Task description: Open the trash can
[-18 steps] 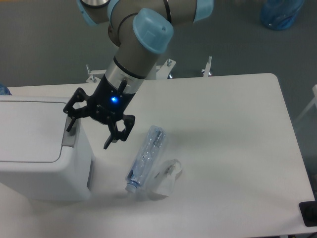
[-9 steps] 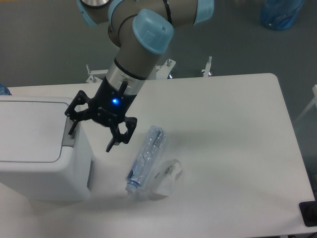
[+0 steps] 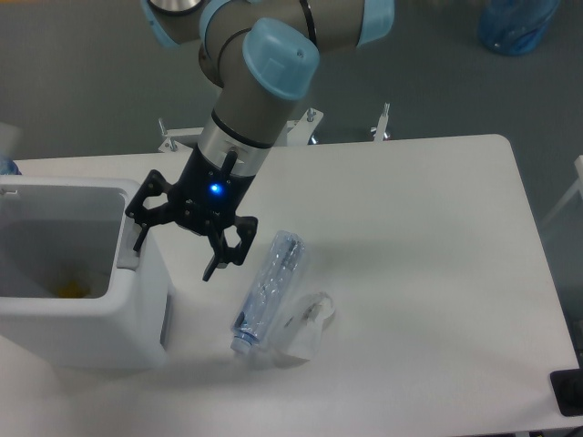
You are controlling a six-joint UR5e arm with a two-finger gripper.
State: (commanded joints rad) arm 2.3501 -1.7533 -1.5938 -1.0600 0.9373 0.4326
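The trash can (image 3: 100, 319) is a large white boxy bin at the left edge of the table. Its lid is up and out of view, so I see down into the hollow inside, with something yellow at the bottom. The grey push tab (image 3: 130, 258) sits on its right rim. My gripper (image 3: 176, 249) is open and empty. One black finger (image 3: 140, 235) reaches down onto the tab; the other finger (image 3: 219, 258) hangs over the table just right of the can.
A clear plastic bottle (image 3: 271, 287) lies on the white table (image 3: 428, 273) right of the gripper, with a crumpled clear plastic piece (image 3: 308, 326) beside it. A blue bag (image 3: 517, 25) stands on the floor at the back right.
The flat white lid that covered the can has sprung open and gone from view, showing the inside. My gripper has shifted slightly right and down at the push tab.
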